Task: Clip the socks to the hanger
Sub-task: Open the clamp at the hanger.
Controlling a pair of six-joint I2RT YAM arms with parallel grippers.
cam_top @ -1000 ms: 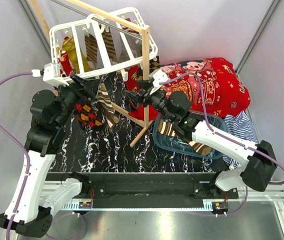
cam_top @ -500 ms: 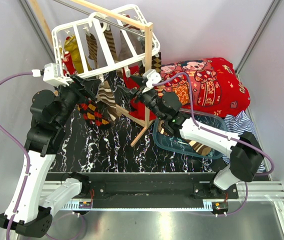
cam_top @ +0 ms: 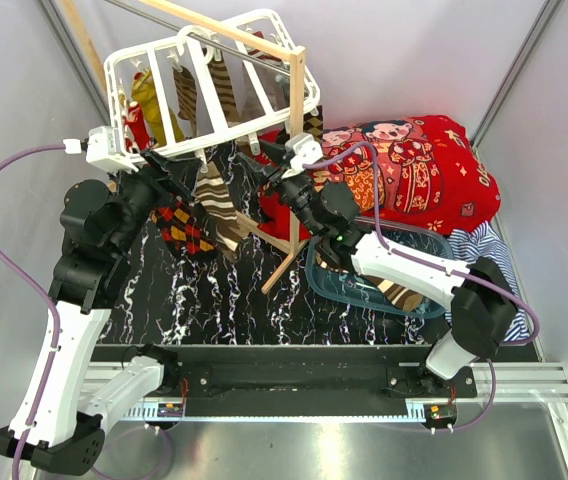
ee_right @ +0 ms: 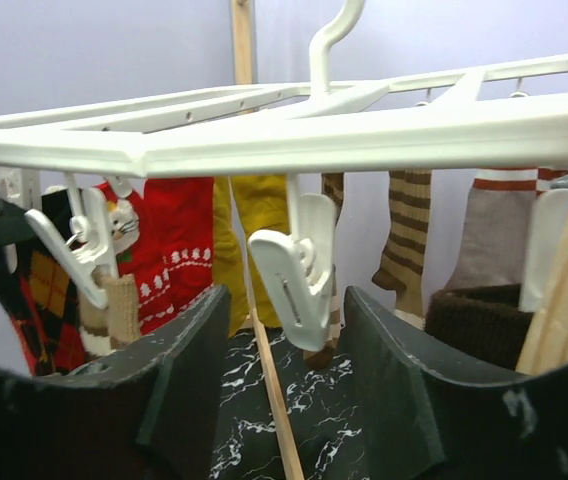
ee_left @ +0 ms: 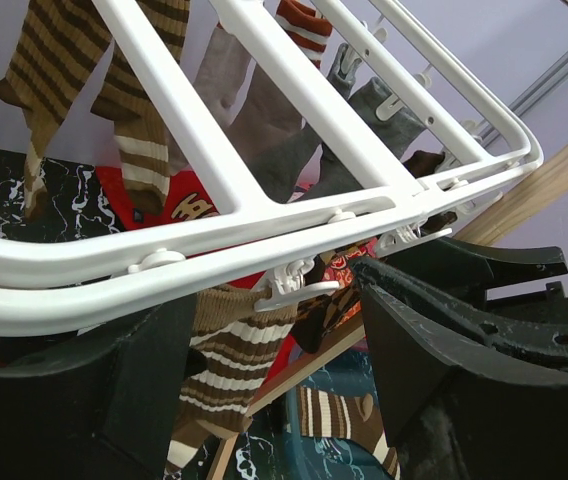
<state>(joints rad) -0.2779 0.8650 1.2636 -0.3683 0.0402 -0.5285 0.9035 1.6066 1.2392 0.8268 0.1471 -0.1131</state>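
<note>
The white hanger (cam_top: 214, 85) hangs tilted from the wooden rack, with several socks clipped to it: mustard yellow (cam_top: 154, 100), red (cam_top: 134, 125) and brown striped (cam_top: 224, 85). My left gripper (cam_top: 176, 168) is open under the hanger's near bar (ee_left: 164, 250). Between its jaws a clip (ee_left: 299, 288) holds a brown-and-cream striped sock (ee_left: 224, 350). My right gripper (cam_top: 251, 165) is open with a hanging white clip (ee_right: 294, 265) between its jaws (ee_right: 289, 340), not touching it. A red-black-yellow argyle sock (cam_top: 184, 225) hangs below the left gripper.
A bare-wood rack pole (cam_top: 294, 130) stands between the arms, with a slanted pole (ee_right: 274, 400) below the right gripper. A blue basket (cam_top: 329, 285) holds another striped sock (cam_top: 394, 290). The red cartoon blanket (cam_top: 414, 160) and blue-white striped cloth (cam_top: 489, 250) lie at the right.
My right gripper has moved left and up to the hanger's near bar. The hanger has shifted slightly right. The left arm has hardly moved.
</note>
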